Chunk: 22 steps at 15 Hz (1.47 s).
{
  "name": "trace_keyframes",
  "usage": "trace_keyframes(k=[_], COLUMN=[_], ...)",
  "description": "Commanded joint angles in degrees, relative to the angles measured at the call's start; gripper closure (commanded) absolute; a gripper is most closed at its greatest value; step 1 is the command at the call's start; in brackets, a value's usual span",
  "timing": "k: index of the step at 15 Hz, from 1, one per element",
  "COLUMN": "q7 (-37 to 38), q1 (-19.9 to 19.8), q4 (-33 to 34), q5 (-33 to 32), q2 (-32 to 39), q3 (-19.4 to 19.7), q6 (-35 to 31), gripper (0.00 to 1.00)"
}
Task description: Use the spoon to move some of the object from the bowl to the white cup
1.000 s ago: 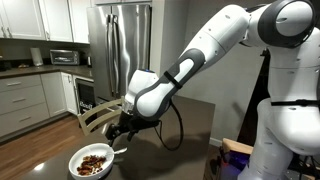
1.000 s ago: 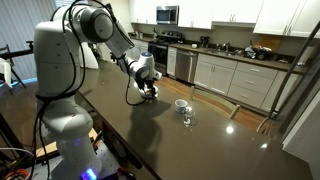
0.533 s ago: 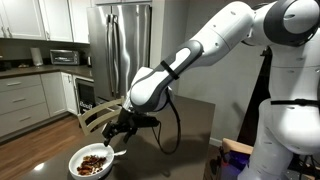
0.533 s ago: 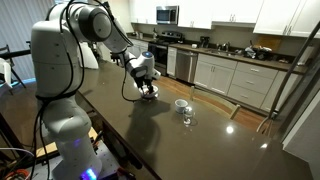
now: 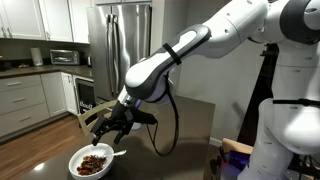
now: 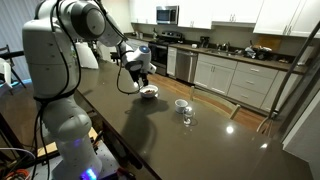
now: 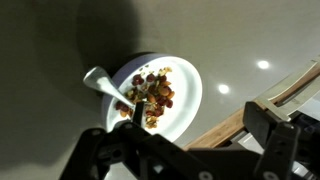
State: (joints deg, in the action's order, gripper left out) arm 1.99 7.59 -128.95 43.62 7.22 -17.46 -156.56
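In the wrist view the gripper (image 7: 190,150) fills the bottom edge, its dark fingers (image 7: 105,150) spread wide apart with nothing between them. Just below sits the bowl (image 7: 192,95) on the dark table, with the brown and reddish food pieces (image 7: 152,92) heaped in its middle. The spoon (image 7: 98,79) lies in the bowl with one end in the heap. Its other, broader end leans over the rim and sticks out past it. No finger touches it. A curved wooden chair back (image 7: 250,110) shows beyond the table edge. In an exterior view the bowl (image 5: 76,160) is nearest the camera, the food pieces (image 5: 93,162) dark inside it and the spoon (image 5: 119,154) poking out over the rim. The gripper (image 5: 110,128) hangs open above them, clear of both. Behind it stand a steel fridge (image 5: 120,40) and a toaster oven (image 5: 63,57) on the counter. In an exterior view from across the room, the long table (image 6: 150,135) comes first. On it stands a small clear glass (image 6: 187,118), with the white cup (image 6: 181,104) just beside it. The cup is too small in the frame to tell what is inside. The bowl (image 6: 148,92) stands farther along the table, well apart from the cup, with the gripper (image 6: 141,76) above it, and kitchen cabinets (image 6: 230,80) line the far wall.
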Motion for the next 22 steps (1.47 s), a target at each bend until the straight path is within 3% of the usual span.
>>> trace_keyframes(k=[1, 7, 10, 16, 22], q7=[-6.8, -7.8, -7.6, -6.9, -3.5], q1=[0.7, 1.3, 2.2, 5.8, 8.8], q4=[2.4, 3.1, 2.6, 1.9, 0.3], q5=[9.4, 15.9, 14.6, 3.4, -18.9], q2=[0.5, 3.1, 4.4, 5.9, 5.7], q3=[-0.3, 1.3, 2.1, 2.2, 2.8], q6=[5.9, 18.0, 19.3, 15.8, 9.9], gripper=[0.0, 0.0, 0.0, 0.0, 0.0])
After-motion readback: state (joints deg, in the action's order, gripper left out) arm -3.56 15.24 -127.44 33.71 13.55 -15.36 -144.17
